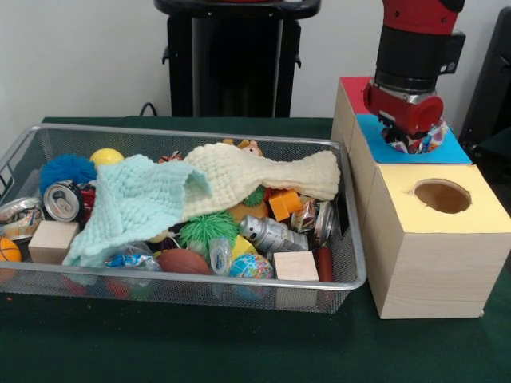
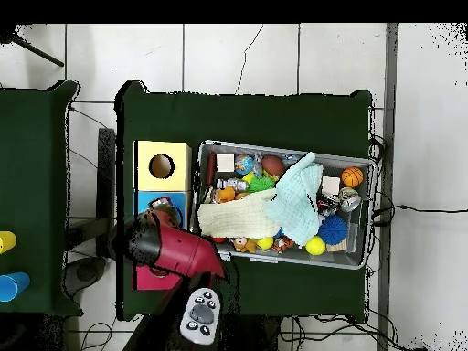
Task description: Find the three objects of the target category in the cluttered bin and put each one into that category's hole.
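Note:
My gripper [image 1: 413, 140] hangs straight over the round hole in the blue-topped box [image 1: 457, 152], the middle one of three wooden boxes. It is shut on a shiny multicoloured object [image 1: 431, 140] that bulges out under the red wrist at the hole's mouth. From overhead the red arm [image 2: 174, 247] covers most of the blue box [image 2: 180, 202]. The wire bin [image 1: 352, 239] to the side holds balls, cans, wooden blocks and toys, partly buried under a cream cloth [image 1: 255, 171] and a mint cloth [image 1: 136, 203].
The yellow-topped box [image 1: 479, 215] with its open hole [image 1: 441, 195] stands nearest the front. The red-topped box [image 1: 354, 84] is behind the blue one. A grey button panel is built into my arm.

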Controlling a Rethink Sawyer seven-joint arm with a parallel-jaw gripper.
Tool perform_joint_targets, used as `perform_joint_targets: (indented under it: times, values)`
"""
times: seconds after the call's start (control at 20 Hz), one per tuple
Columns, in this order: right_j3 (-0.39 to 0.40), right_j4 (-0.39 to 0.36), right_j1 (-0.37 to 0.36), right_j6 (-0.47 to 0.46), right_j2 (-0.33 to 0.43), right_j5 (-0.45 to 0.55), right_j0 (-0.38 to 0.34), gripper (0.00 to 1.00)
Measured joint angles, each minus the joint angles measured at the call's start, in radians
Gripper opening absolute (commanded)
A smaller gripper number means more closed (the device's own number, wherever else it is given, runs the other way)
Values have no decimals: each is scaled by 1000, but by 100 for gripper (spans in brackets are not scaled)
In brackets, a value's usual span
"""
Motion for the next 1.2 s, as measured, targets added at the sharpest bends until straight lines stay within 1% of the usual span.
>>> perform_joint_targets:
  times: [0.2,0.6,0.85,1.05,1.2]
  values:
    - [0,0,28,0,7,-12,7,0]
    - [-2,2,38,0,-12,-12,61,0]
    - [-15,6,52,0,-69,-9,121,0]
    - [-34,7,69,0,-137,34,183,0]
    - [-39,7,75,0,-160,62,199,0]
